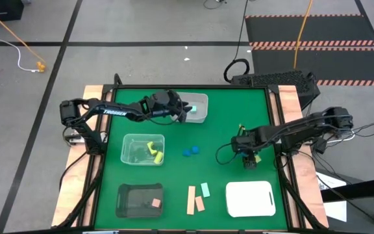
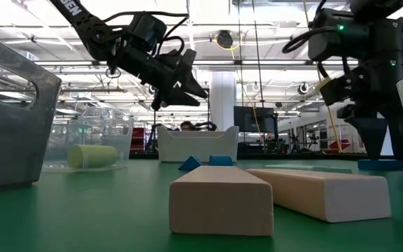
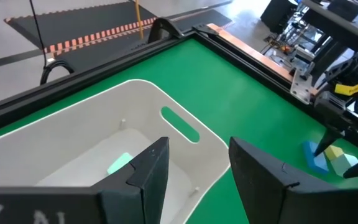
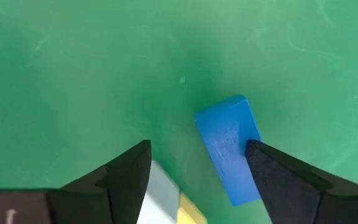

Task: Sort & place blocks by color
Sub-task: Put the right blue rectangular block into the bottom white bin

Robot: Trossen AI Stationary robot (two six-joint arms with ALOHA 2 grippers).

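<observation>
My left gripper (image 1: pixel 188 109) (image 3: pixel 197 146) hangs open above the white bin (image 1: pixel 200 117) at the table's far side; a mint green block (image 3: pixel 120 163) lies on the bin's floor. My right gripper (image 1: pixel 249 162) (image 4: pixel 199 149) points down, open, low over the mat near the right edge. A blue bar (image 4: pixel 229 149) lies flat between its fingers, close to one of them, with a pale block (image 4: pixel 161 190) and a yellow block (image 4: pixel 188 216) beside it. Two blue blocks (image 1: pixel 190 151) rest mid-table. Two tan-pink bars (image 1: pixel 195 201) and a mint bar (image 1: pixel 205 190) lie near the front edge. My right gripper is open with one finger (image 4: pixel 278 177) right beside the blue bar's long side (image 4: pixel 244 146), coming from above. I cannot tell whether that finger touches the bar. The bar lies flat on the mat.
A clear bin (image 1: pixel 127 156) holds yellow blocks (image 1: pixel 153 153). A dark tray (image 1: pixel 125 201) at front left holds a tan-pink block (image 1: pixel 156 203). A white tray (image 1: pixel 250 198) sits at front right, just nearer than my right gripper. Open green mat lies between the bins.
</observation>
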